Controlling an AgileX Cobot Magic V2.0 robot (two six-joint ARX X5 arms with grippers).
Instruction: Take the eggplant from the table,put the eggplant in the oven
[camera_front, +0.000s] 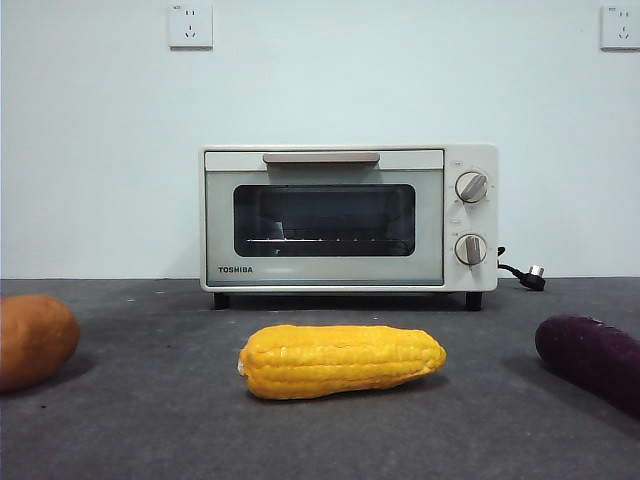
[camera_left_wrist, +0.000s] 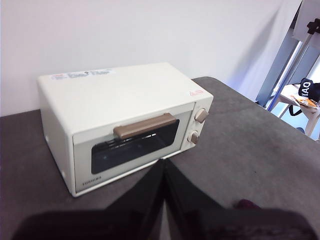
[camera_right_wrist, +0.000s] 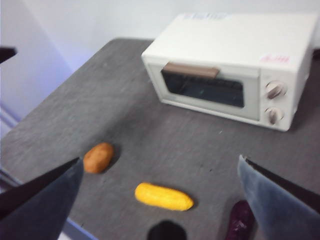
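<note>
Above the table (camera_right_wrist: 150, 135), wide-open right gripper (camera_right_wrist: 165, 200) needed centring over eggplant (camera_right_wrist: 240, 220); left gripper (camera_left_wrist: 164, 200) closed, oven (camera_front: 348, 218) door shut.

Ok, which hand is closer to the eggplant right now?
Right, probably. The right hand hangs open above the table, the eggplant far below the jaws. The left hand, shut, faces the oven; only the eggplant's tip shows at its side.

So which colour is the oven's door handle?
Beige-brown; the handle on the oven shows best in the left wrist view.
</note>
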